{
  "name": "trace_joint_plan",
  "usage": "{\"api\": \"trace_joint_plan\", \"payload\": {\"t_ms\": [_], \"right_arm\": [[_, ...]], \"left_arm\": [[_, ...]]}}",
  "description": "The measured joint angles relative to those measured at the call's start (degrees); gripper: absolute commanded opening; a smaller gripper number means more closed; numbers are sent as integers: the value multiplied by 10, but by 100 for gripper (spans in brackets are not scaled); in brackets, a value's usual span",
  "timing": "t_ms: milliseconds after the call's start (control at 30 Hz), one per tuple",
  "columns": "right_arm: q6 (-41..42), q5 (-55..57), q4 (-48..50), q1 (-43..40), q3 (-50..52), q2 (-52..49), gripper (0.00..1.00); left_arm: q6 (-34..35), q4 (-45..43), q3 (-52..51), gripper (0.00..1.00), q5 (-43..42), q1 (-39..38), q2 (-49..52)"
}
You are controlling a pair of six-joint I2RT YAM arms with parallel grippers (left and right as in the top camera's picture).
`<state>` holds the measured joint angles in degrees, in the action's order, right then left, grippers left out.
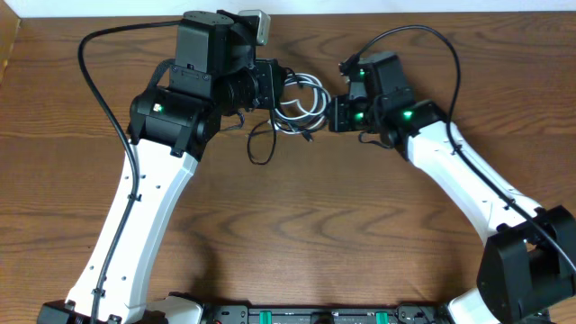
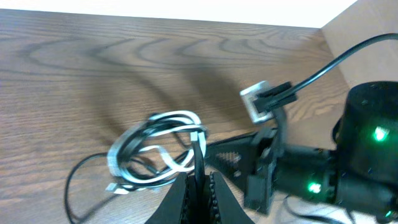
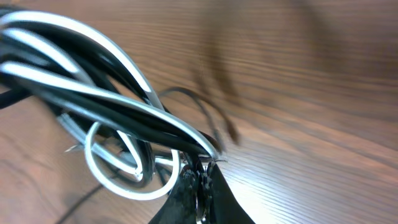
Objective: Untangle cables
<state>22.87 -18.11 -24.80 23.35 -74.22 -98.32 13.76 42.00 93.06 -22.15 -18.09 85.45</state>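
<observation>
Left gripper: fingers pressed together, clamped on a strand of the black cable that rises straight up out of the tips. That strand runs into the cable tangle just ahead.

Right gripper: also closed tight, on the tangle. Black and white strands both run down into the tips, and I cannot tell which one is pinched.

White cable coils in a small ring inside the black loops.

Overhead: the two grippers face each other across the tangle, left one at its left side, right one at its right. The tangle sits near the back edge of the table. Broad bare wood lies in front, between the two arms. One slack black loop trails forward from the tangle.

The jaws themselves are too small to read from overhead.

Left wrist view shows the far table edge and a pale panel at the corner, with the right arm's green lights close by.

Right wrist view: close and blurred. It shows only strands and wood grain, with a shadow on the wood beyond. Whether the tangle touches the wood is unclear.
</observation>
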Motion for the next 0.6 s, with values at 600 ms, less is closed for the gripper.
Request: {"api": "trace_joint_plan", "payload": {"t_ms": [600], "right_arm": [[-39, 114, -189, -113, 0, 1, 1]], "left_arm": [[-1, 99, 0, 7, 75, 25, 1]]}}
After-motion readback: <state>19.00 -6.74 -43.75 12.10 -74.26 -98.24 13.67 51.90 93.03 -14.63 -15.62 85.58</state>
